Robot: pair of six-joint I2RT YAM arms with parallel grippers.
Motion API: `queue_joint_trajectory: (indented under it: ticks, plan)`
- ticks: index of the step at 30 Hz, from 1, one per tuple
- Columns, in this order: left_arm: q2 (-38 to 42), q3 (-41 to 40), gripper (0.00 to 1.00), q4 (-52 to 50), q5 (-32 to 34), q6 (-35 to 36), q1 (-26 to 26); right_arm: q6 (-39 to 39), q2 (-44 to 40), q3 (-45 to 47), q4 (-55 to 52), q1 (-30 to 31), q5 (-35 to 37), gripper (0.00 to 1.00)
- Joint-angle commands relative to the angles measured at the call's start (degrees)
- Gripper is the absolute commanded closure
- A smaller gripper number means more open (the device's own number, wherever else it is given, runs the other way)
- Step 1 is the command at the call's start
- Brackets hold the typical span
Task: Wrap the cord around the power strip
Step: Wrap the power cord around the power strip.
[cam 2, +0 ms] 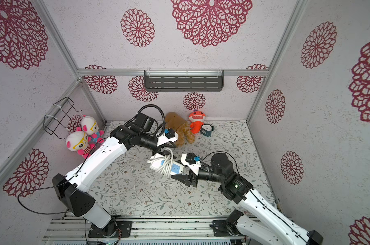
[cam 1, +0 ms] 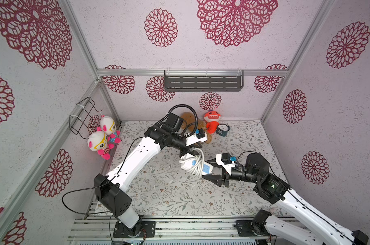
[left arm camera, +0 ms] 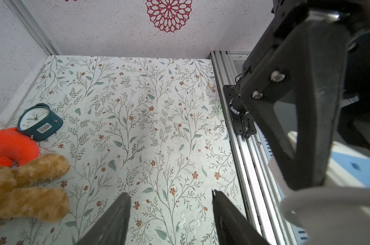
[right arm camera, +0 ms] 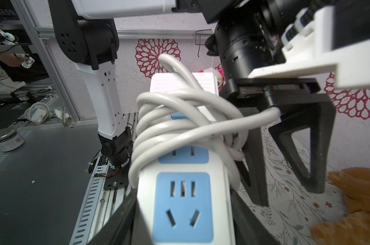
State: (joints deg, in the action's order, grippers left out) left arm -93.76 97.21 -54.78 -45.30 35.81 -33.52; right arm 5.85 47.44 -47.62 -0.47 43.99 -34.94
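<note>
Power strip (right arm camera: 183, 203), cord (right arm camera: 180, 131) coiled around it, is clamped in right pincer (cam 1: 205, 169). Left pincer (left arm camera: 170, 194) stands wide. Alarm clock (left arm camera: 36, 121), 1 o'clock: barcode label (left arm camera: 43, 128) illegible.

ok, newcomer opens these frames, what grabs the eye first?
The white power strip, bundled in loops of its cord, held by one end in the fingers of the right gripper, mid-scene. The left gripper stands open right beside it. By the back wall sit an orange plush and a teal clock.
</note>
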Motion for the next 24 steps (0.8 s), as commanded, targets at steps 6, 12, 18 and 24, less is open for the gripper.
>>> queue_joint_trajectory:
  ticks: [6,12,18,24]
  plan:
    - [2.35,-7.09,0.34,10.97,-5.62,-7.11,1.16,-3.63,-3.12,1.34,15.69,0.13,1.87,1.0]
    - [2.99,-11.29,0.34,17.43,-6.91,-12.41,1.65,-4.61,-4.05,3.49,20.09,0.13,4.55,1.0]
    - [5.12,-17.1,0.38,25.87,-7.3,-17.49,1.97,-4.16,-5.23,5.13,22.42,0.09,9.63,1.0]
    - [6.97,-21.42,0.48,31.93,-7.17,-20.46,2.04,-4.59,-6.47,6.92,24.92,0.13,12.22,1.0]
